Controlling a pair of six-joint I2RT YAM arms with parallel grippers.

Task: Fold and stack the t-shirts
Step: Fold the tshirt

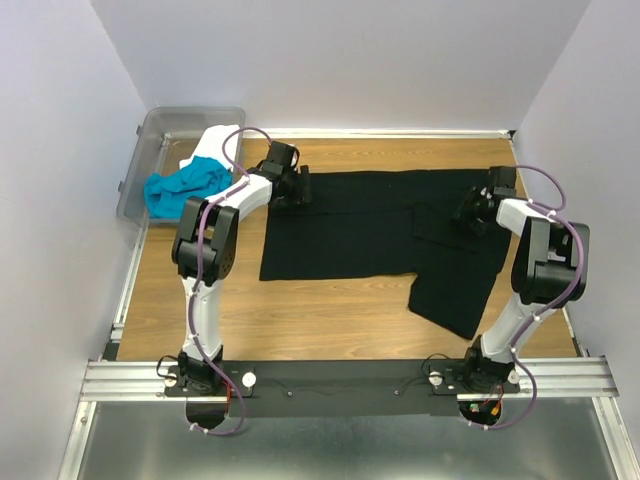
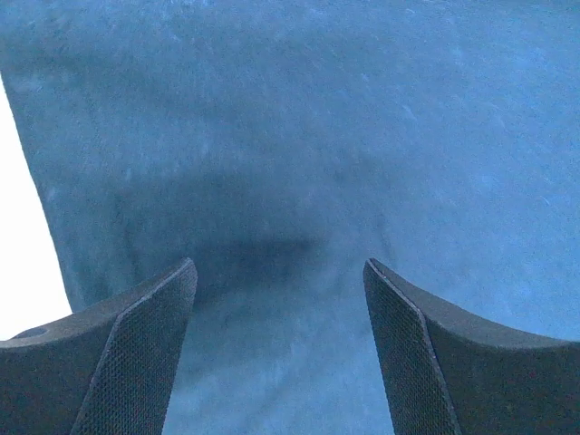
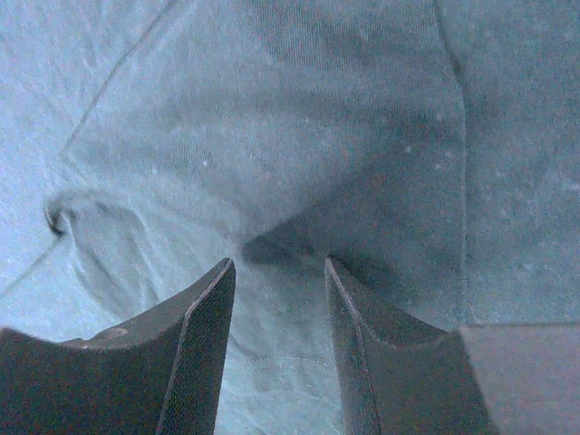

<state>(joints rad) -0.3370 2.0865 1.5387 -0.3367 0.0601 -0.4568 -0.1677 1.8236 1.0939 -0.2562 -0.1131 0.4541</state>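
- Wooden table [image 1: 330, 310] carries the black t-shirt [image 1: 350, 225], spread mid-frame.
- Left hand [image 1: 299, 189] is low at its upper-left edge, jaws wide, empty.
- Right hand [image 1: 468, 214] is down on the shirt's right side, half-open; I cannot tell whether it grips cloth.

A clear plastic bin [image 1: 138, 175] sits at the far left corner of the wooden surface [image 1: 330, 310], its outer side reaching past the left edge. A thin pale strip [image 1: 400, 133] runs along the far edge of the wood. At the near edge lies a silver metal rail [image 1: 130, 378], with a grey metal sheet [image 1: 340, 450] below it. Plain white walls [image 1: 340, 60] close in three sides.
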